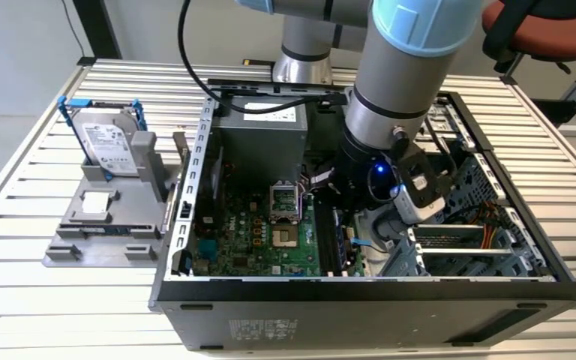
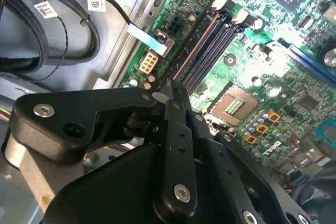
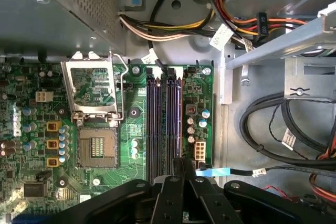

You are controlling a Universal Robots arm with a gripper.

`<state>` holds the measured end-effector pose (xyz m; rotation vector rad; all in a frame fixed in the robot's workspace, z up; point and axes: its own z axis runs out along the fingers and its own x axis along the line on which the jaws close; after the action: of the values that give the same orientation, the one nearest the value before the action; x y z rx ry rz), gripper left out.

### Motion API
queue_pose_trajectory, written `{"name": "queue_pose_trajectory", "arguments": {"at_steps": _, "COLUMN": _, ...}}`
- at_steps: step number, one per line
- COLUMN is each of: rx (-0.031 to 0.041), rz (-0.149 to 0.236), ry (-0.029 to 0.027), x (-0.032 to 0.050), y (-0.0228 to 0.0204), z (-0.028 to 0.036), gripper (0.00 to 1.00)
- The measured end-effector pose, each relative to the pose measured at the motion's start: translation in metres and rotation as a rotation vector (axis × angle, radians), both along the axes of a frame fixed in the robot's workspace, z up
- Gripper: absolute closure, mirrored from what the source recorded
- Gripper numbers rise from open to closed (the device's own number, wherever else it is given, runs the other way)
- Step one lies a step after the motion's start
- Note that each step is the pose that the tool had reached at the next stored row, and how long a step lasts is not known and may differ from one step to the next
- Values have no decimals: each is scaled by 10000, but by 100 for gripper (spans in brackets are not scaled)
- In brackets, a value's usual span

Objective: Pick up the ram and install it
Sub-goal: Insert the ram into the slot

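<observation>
Table: a slatted metal top [image 1: 28,300] carries everything.
Computer case: the open case [image 1: 368,307] lies on its side in the middle of the table, insides facing up.
Arm: my arm [image 1: 408,75] reaches down into the case, on the exterior view's right of the green board.
Green board: the motherboard [image 1: 258,240] lies flat on the case floor.
Stand: a grey stand [image 1: 108,217] sits on the table just beside the case, on the exterior view's left.
Hard drive: a silver drive in a blue frame [image 1: 108,142] stands upright at the back of the stand.
Pincer: my pincer [image 3: 184,165] hangs just above the memory slots. In both wrist views its fingers are drawn together, with no visible gap between the tips [image 2: 176,88].
Cables: black cables [image 3: 273,124] loop on the bare case floor beside the board.
Chip socket: the square socket [image 3: 97,148] sits near the slots, its metal lid flipped up.
Memory slots: four dark slots [image 3: 164,124] run side by side, straight away from my fingertips.
Ram: I cannot tell where it sits.
</observation>
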<state>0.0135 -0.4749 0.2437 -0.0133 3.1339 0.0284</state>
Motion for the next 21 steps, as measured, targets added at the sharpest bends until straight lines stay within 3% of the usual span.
{"name": "queue_pose_trajectory", "arguments": {"at_steps": 8, "rx": 0, "rz": 1150, "ry": 0, "x": 0, "y": 1, "z": 0, "gripper": 100}}
{"name": "queue_pose_trajectory", "arguments": {"at_steps": 21, "rx": -1, "rz": 3510, "ry": 0, "x": 0, "y": 2, "z": 1, "gripper": 100}}
